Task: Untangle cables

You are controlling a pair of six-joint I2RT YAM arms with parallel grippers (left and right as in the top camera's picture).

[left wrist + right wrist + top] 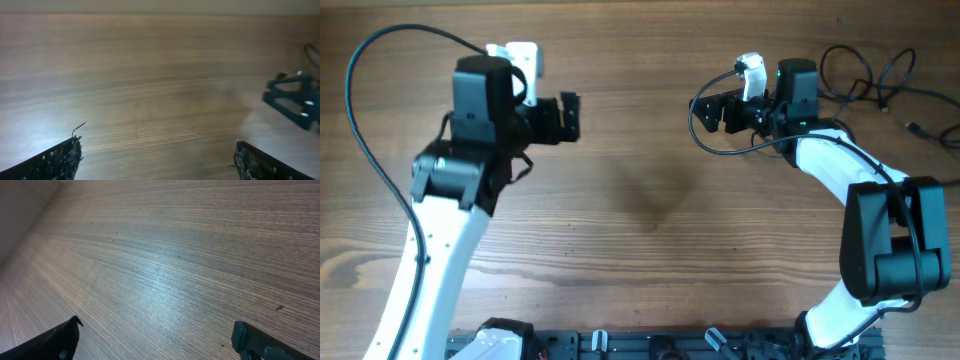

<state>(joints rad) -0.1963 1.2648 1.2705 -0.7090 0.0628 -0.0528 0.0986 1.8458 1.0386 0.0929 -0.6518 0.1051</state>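
The cables point(880, 80) are thin black cords in loose loops at the far right of the table, behind my right arm, with small plug ends trailing right. They do not show in either wrist view. My left gripper point(570, 117) is open and empty at the upper left, pointing right over bare wood; its fingertips frame the left wrist view point(157, 150). My right gripper point(712, 112) is open and empty at the upper middle, pointing left, well left of the cables; its fingertips frame the right wrist view point(155, 330).
A wooden table point(640, 210) fills the view. Thick black robot wires loop off both arms point(380, 60). The right gripper shows blurred at the right edge of the left wrist view point(295, 97). A black rail runs along the front edge point(650, 345).
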